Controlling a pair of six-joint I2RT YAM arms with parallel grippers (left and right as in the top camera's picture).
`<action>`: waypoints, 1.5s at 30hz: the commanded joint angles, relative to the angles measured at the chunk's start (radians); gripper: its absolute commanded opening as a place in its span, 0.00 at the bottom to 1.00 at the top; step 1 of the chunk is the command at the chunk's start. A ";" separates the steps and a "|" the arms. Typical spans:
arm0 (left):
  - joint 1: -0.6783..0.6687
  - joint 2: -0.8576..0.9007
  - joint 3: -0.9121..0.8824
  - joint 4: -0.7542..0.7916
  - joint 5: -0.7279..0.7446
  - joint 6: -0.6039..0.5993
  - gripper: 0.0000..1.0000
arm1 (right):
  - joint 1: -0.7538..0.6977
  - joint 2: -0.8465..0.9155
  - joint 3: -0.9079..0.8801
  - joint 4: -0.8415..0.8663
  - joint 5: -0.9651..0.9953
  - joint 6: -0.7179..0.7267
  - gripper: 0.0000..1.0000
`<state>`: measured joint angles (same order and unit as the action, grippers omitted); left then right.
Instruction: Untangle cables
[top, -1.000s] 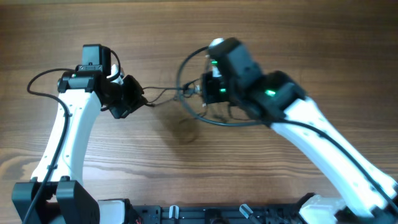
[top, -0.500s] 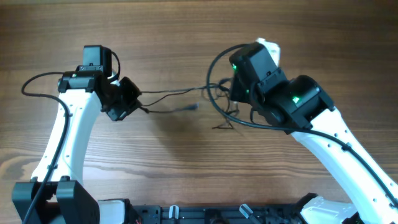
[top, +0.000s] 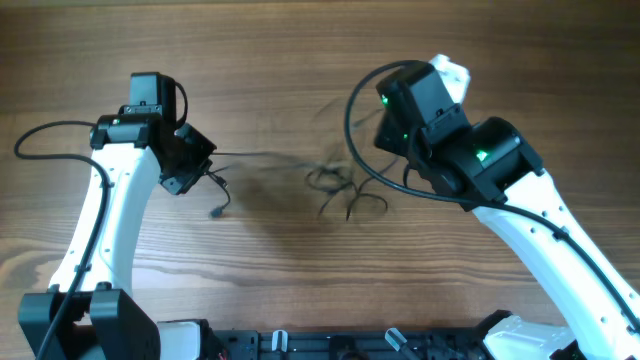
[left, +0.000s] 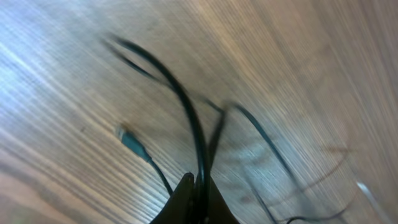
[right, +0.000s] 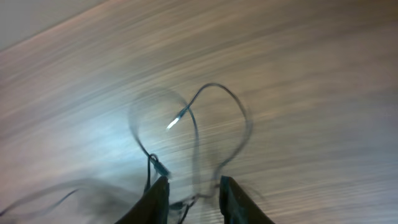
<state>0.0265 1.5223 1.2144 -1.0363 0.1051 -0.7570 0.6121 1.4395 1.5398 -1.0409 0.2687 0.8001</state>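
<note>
The wooden table (top: 300, 60) carries the left arm (top: 105, 220) at left and the right arm (top: 540, 230) at right. The left gripper (left: 196, 199) is pinched tight on the cables (top: 338, 190), whose loose tangle lies mid-table between the arms. The right gripper (right: 193, 200) stands parted over blurred loops; whether it touches them I cannot tell. One plug (top: 215, 212) shows just near of the left gripper.

Robot lab bench; wood-grain table (top: 300, 60); two mounted arms (top: 108, 212)
</note>
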 joint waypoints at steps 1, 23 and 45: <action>0.003 0.004 -0.005 0.011 0.116 0.099 0.07 | 0.002 0.006 0.003 0.045 -0.280 -0.203 0.33; 0.003 0.004 -0.005 0.023 0.076 0.119 0.76 | 0.096 0.358 -0.061 -0.007 -0.584 -0.329 0.77; 0.003 0.004 -0.005 0.022 0.077 0.119 0.96 | 0.223 0.555 -0.061 0.214 -0.376 -0.091 0.55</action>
<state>0.0273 1.5223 1.2144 -1.0138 0.1905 -0.6464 0.8307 1.9812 1.4792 -0.8837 -0.2173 0.6376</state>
